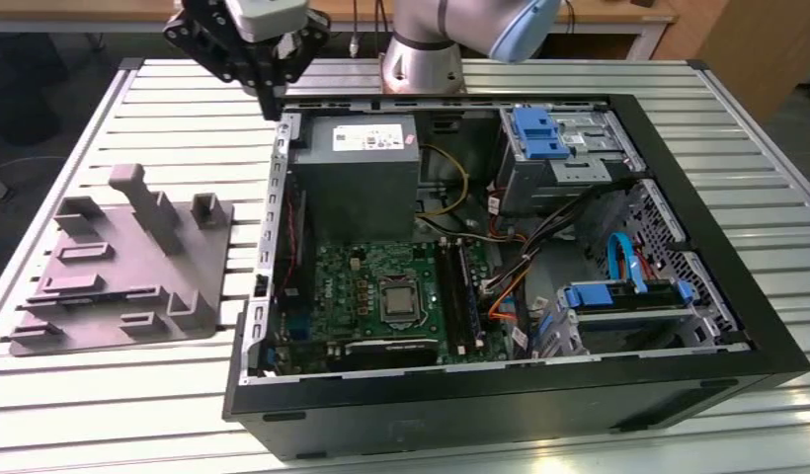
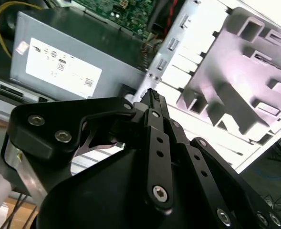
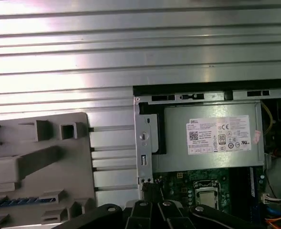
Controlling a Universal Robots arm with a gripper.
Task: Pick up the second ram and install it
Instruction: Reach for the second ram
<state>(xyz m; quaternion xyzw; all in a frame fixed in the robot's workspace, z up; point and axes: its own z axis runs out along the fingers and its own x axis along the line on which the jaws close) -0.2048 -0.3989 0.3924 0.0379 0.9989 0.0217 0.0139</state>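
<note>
Grey moulded tray point(image 1: 116, 316) seems to hold the second ram point(image 3: 16, 202), a thin bluish strip in one slot. The gripper point(image 1: 271, 107) hangs above the computer case point(image 1: 511, 395) corner, fingers clenched on nothing. Lowered clenched, they could strike the ram instead of straddling it.

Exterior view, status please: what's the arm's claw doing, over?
Gripper shut, above a corner of the computer case, by the power supply. Second ram: not held. Grey tray beside the case, untouched.

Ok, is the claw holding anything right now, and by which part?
Nothing; the claw hangs above a corner of the computer case.
</note>
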